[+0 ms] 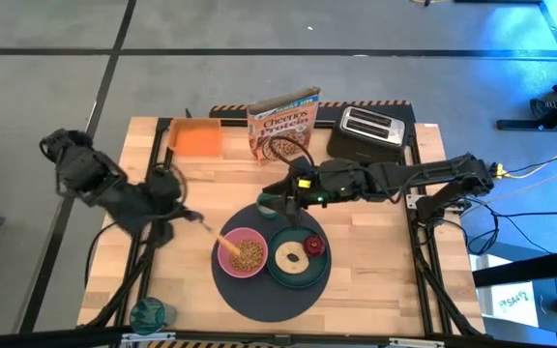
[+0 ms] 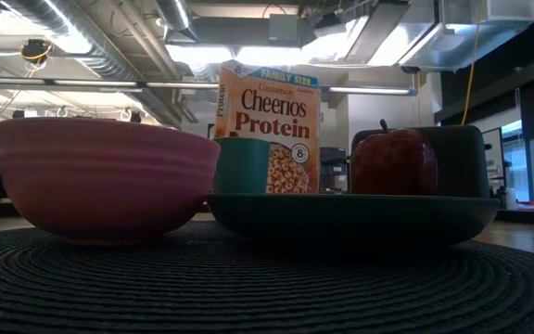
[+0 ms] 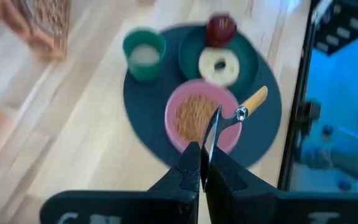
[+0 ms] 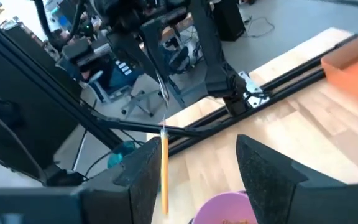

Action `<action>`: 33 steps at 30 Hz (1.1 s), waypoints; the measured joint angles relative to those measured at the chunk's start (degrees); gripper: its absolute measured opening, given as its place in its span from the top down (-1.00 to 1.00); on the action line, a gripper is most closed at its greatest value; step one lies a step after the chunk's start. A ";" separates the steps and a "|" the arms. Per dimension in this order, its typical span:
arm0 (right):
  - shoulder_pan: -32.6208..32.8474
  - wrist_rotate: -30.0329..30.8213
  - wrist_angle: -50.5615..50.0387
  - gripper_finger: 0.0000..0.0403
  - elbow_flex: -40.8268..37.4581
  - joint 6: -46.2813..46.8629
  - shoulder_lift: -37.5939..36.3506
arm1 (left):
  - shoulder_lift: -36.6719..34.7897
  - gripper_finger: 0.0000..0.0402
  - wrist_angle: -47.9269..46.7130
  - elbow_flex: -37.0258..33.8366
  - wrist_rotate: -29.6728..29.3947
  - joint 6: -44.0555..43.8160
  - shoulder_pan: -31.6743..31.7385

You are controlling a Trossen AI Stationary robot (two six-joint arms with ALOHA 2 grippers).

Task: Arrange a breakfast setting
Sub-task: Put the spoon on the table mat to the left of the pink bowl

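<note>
Left gripper: pinched fully shut, holding a small spoon by its metal end, up over the desk just to the side of the round dark grey mat. Right in front of its tips: pink bowl with brown cereal inside, and the spoon's yellow handle, held up over the bowl.

Right gripper: fingers about half open, nothing between them, hanging over the far edge of the mat. Close below and beside it: small pale-green cup. Just past it toward the near side: dark green plate with bagel-like ring and small red food piece on top.

Bowl and plate side by side on the mat, close together. Behind the right gripper: Cheerios Protein box, standing up. Next to that: black toaster. Close to the left gripper, in the desk's back corner: orange tray.
</note>
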 joint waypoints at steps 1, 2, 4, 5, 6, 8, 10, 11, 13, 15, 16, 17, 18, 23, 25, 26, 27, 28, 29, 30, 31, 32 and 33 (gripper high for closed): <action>0.00 -0.02 0.07 0.02 0.00 -0.63 -0.01 | 0.51 1.00 1.72 0.00 0.04 1.49 1.79; -0.03 -0.14 0.11 0.02 0.00 -1.60 -0.02 | 1.05 1.00 3.60 0.00 0.28 3.40 3.52; -0.15 -0.55 0.13 0.02 0.00 -3.80 -0.04 | 2.36 1.00 7.81 0.00 1.07 8.12 6.97; -0.35 -0.66 0.13 0.02 0.00 -5.09 -0.04 | 3.15 1.00 9.83 0.00 1.67 10.93 8.61; -0.48 -1.01 0.13 0.02 0.00 -6.32 -0.04 | 3.93 1.00 11.87 0.00 2.43 13.79 10.11; -0.82 -1.87 0.75 0.02 0.00 -7.97 -0.04 | 5.79 1.00 16.35 0.00 4.04 18.31 13.16; -1.22 -3.02 1.23 0.02 0.00 -9.87 -0.04 | 7.55 1.00 20.18 -0.04 5.95 21.42 16.08; -1.27 -3.45 1.28 0.02 0.00 -10.73 -0.04 | 8.35 1.00 21.94 -0.04 7.01 22.49 17.45; -1.83 -4.19 1.31 0.02 0.00 -12.33 -0.04 | 9.72 1.00 24.68 -0.04 9.58 23.82 20.26; -2.04 -6.20 1.14 0.02 0.00 -13.65 -0.04 | 11.05 1.00 26.56 -0.04 12.17 24.18 22.60; -2.38 -6.90 0.71 0.02 0.00 -14.28 -0.07 | 11.60 1.00 27.29 -0.04 13.08 24.21 23.62; -2.69 -7.30 0.03 0.02 0.00 -15.07 -0.07 | 12.13 1.00 27.91 -0.04 13.87 24.21 24.55; -2.74 -7.62 -1.07 0.02 0.00 -15.70 -0.07 | 12.56 1.00 28.51 -0.04 14.89 24.29 25.40; -3.48 -8.56 -6.66 0.04 0.00 -17.88 0.30 | 14.08 1.00 30.21 -0.04 19.05 25.68 28.57; -3.51 -8.35 -8.11 0.10 0.00 -18.83 0.33 | 14.39 1.00 30.56 -0.04 19.85 25.74 29.32; -3.52 -8.04 -8.75 0.15 0.00 -19.44 0.31 | 14.41 1.00 30.87 -0.07 20.24 25.79 29.68; -3.52 -7.86 -9.36 0.20 0.00 -19.79 0.31 | 14.41 0.99 31.23 -0.07 20.35 25.91 29.89; -3.52 -7.34 -9.93 0.26 0.00 -19.95 0.31 | 14.38 0.98 31.69 -0.06 20.54 26.12 30.06; -3.65 -6.79 -10.55 0.32 0.00 -19.99 0.31 | 14.38 0.98 32.16 -0.06 21.06 26.46 30.30; -3.96 -6.48 -11.04 0.38 0.00 -19.99 0.31 | 14.38 0.98 32.67 -0.07 21.46 27.02 30.48; -4.17 -6.67 -11.23 0.44 0.00 -20.00 0.31 | 14.38 0.97 33.20 -0.09 21.61 27.43 30.62; -4.32 -6.96 -11.30 0.49 0.00 -20.01 0.31 | 14.38 0.97 33.64 -0.09 21.58 27.71 30.68; -4.71 -7.49 -11.32 0.54 0.02 -20.04 0.31 | 14.38 0.97 34.14 -0.09 21.41 27.94 30.68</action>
